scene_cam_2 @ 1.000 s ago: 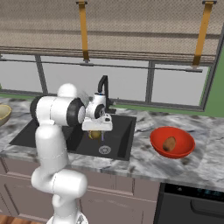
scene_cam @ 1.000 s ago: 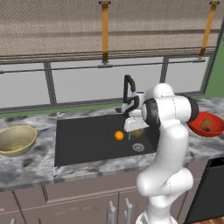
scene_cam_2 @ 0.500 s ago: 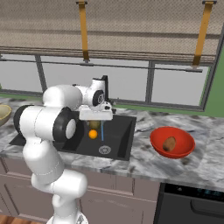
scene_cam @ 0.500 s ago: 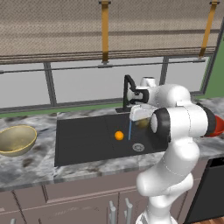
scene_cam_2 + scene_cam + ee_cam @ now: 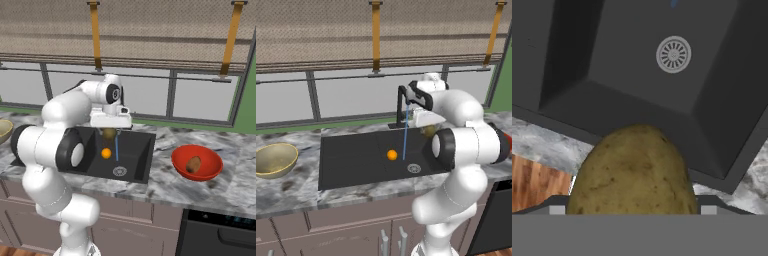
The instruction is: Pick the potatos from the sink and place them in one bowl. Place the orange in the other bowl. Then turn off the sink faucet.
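My gripper [image 5: 109,130] hangs over the right part of the black sink [image 5: 136,150], shut on an olive-brown potato [image 5: 634,175] that bulges out between its fingers. The same potato [image 5: 429,131] shows under the hand near the sink's right end. The orange [image 5: 392,155] lies on the sink floor, left of the drain [image 5: 414,168]. A reddish-brown potato [image 5: 193,164] lies in the red bowl [image 5: 176,161] on the counter to the right. The tan-yellow bowl [image 5: 274,161] stands on the counter at the left. From the black faucet [image 5: 401,106] a thin blue stream of water [image 5: 405,135] falls.
Grey marbled counter [image 5: 165,185] runs around the sink, with a window wall behind. A dark appliance [image 5: 220,235] sits under the counter at the right. In the hand view the sink's near rim [image 5: 572,131] runs behind the potato, and a strip of wooden floor [image 5: 537,182] lies to its left.
The arm has swung round, its elbow coming to the front. The hand has carried the olive-brown potato a little up and toward the sink's right end. Its grip is unchanged.
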